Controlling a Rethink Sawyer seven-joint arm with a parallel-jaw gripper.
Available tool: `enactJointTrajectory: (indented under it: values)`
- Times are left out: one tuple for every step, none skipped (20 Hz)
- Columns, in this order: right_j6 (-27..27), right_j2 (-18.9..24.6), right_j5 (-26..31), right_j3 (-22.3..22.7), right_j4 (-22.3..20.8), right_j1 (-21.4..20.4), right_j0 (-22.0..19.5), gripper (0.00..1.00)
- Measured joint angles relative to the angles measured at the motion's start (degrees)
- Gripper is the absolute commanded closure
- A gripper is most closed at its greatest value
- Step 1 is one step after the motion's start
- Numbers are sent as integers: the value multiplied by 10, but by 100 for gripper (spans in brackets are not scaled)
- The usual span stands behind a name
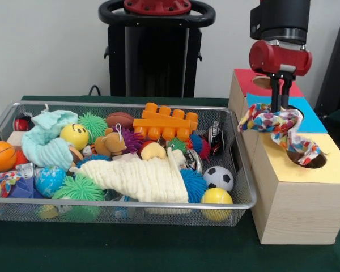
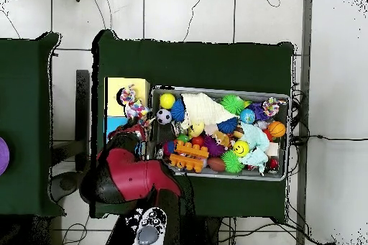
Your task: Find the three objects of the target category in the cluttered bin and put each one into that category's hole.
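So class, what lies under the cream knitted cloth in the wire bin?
Under the cream cloth, a green spiky ball and a blue spiky ball poke out at its edges; whatever lies beneath its middle is covered.

1. Front cam: well above bench height, looks down at a slant across the bench [image 1: 130, 249] twd the wall behind. Close in; wire bin [image 1: 238, 195] fills left two-thirds, wooden box [image 1: 294, 209] w/ coloured top panels at right.
2. Arm [image 1: 280, 34] enters front view from top right; only lower end shows.
3. Overhead cam: high up, straight down. Far out; whole green bench [image 2: 194, 62] plus tiled floor [image 2: 180, 12] and a 2nd green bench [image 2: 25, 113] at left.
4. Overhead is turned half round vs front: box [image 2: 123, 91] sits left of bin [image 2: 287, 138] here, right of it in front view.
5. Shared: bin, box, arm end [image 2: 129, 138], bench patch around them.
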Motion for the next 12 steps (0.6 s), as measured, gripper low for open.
enactJointTrajectory:
  values:
    - [0, -2, 0, -2, 0, 5, 1, 100]
    - [0, -2, 0, -3, 0, 8, 2, 100]
    - [0, -3, 0, -6, 0, 15, 3, 100]
    - [0, -3, 0, -7, 0, 17, 3, 100]
    - [0, -3, 0, -9, 0, 21, 3, 100]
    - [0, -3, 0, -11, 0, 24, 3, 100]
    - [0, -3, 0, -13, 0, 26, 3, 100]
    - [0, -3, 0, -14, 0, 28, 3, 100]
    - [0, -3, 0, -16, 0, 31, 3, 100]
    - [0, -3, 0, -18, 0, 32, 3, 100]
    - [0, -3, 0, -19, 0, 33, 3, 100]
    - [0, -3, 0, -21, 0, 35, 3, 100]
